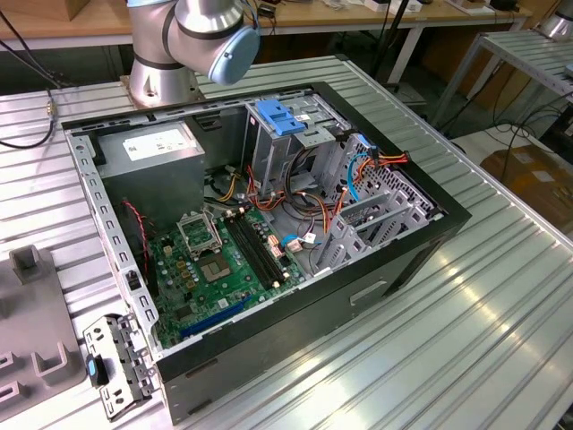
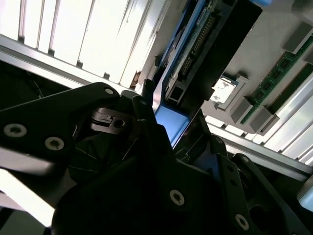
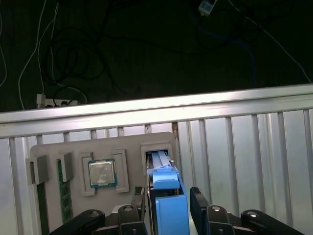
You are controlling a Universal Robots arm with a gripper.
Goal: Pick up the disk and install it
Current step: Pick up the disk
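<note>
The disk (image 3: 168, 210), in its blue plastic carrier, stands on edge with its far end in a slot of a grey holder block (image 3: 73, 147). My gripper (image 3: 168, 196) straddles it, one black finger (image 3: 138, 203) pressed close on each flat side. In the second wrist view the disk (image 2: 168, 122) runs edge-on away from the black gripper body, its connector end farthest off. The arm's base (image 1: 192, 36) stands behind the open computer case (image 1: 269, 224) in the exterior view.
The holder block also carries a processor chip (image 3: 101, 173) and a memory stick (image 3: 61, 191). Inside the case, a grey drive cage topped by a blue bracket (image 1: 280, 116) sits among cables near the motherboard (image 1: 224, 260). A loose metal bracket (image 1: 112, 367) lies on the ribbed table.
</note>
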